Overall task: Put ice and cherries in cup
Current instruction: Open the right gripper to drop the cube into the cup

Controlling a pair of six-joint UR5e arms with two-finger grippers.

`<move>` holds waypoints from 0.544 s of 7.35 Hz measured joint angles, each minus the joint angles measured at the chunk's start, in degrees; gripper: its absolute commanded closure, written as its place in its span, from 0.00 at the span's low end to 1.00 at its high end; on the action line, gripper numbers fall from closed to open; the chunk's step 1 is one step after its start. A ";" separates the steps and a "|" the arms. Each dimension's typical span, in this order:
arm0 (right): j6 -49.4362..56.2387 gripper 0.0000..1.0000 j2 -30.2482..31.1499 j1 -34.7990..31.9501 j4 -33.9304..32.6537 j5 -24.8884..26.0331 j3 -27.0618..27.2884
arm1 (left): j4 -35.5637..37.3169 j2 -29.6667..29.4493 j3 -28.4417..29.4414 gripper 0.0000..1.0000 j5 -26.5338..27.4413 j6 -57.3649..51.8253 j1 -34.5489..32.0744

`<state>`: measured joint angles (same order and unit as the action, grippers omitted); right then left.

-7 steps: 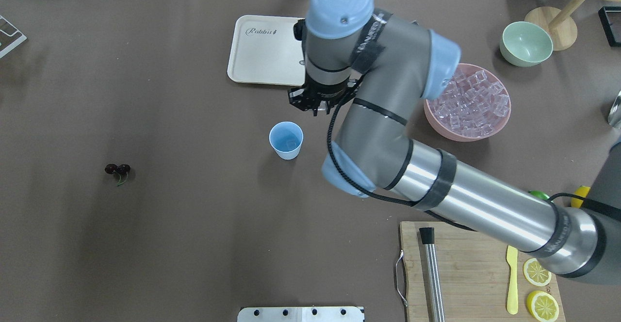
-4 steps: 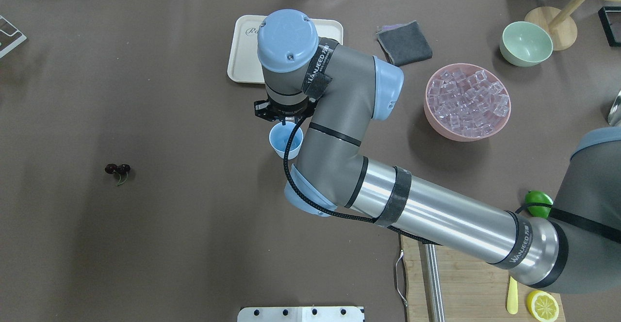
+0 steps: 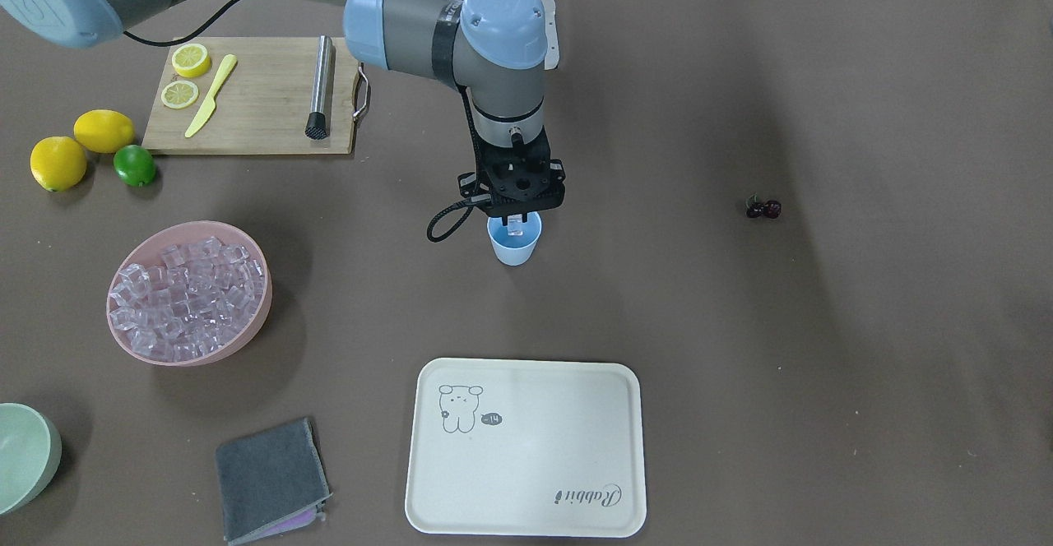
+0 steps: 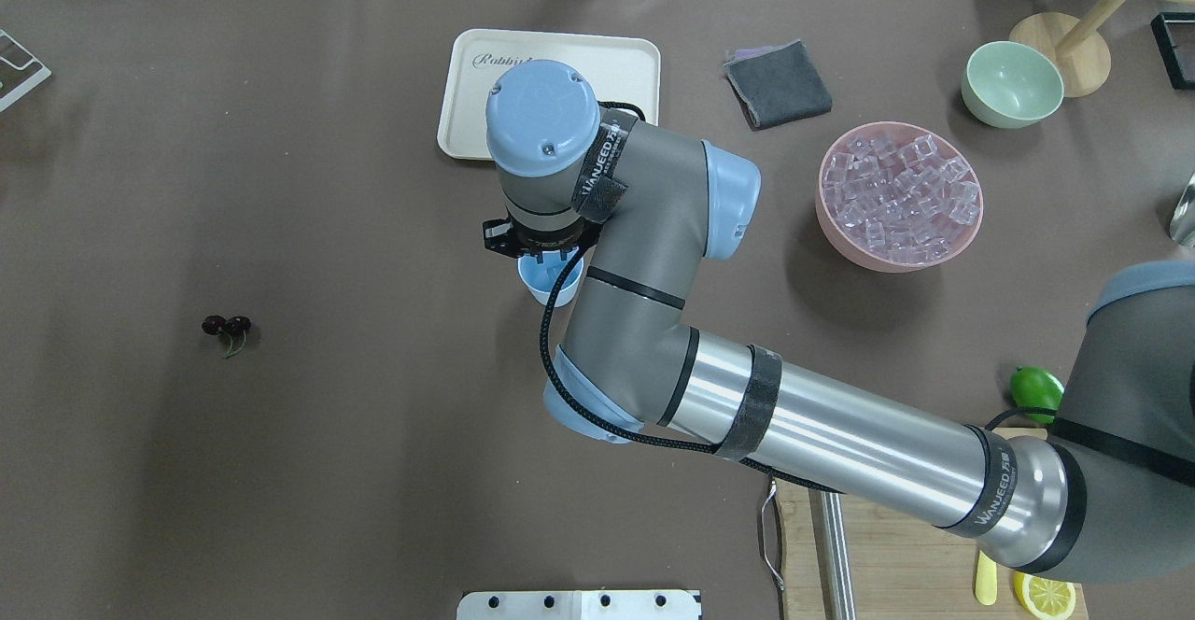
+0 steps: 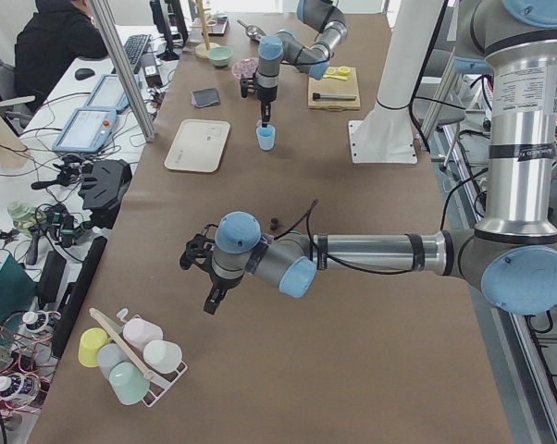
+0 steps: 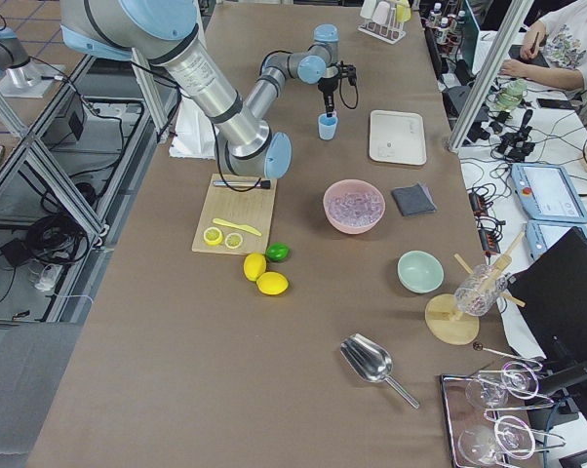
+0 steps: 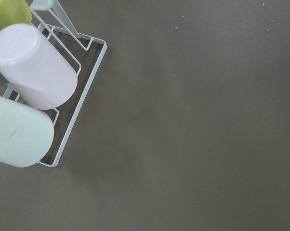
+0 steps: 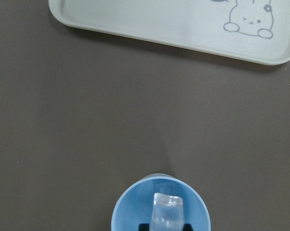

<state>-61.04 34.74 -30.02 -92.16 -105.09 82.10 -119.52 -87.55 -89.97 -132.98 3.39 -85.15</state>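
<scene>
The desk (image 4: 327,471) wears a matt brown, paper-like sheet. The cup (image 3: 514,250) is smooth light-blue plastic, and the ice cube (image 8: 167,211) is clear and glassy. The tray (image 3: 535,447) is matt cream plastic. The cutting board (image 3: 255,110) is bare pale wood, the muddler (image 3: 319,85) brushed metal, the cloth (image 3: 267,480) grey and napped. The right arm (image 4: 840,438) shows satin metal tubing and glossy blue caps.
</scene>
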 measured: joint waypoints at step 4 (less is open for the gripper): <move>7.82 0.01 2.28 -6.46 -11.47 -0.62 7.26 | -0.01 -0.07 0.46 0.02 0.00 -0.04 0.06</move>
<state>-53.22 37.02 -36.47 -103.62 -105.71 89.36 -119.53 -87.62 -89.52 -132.98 3.35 -85.09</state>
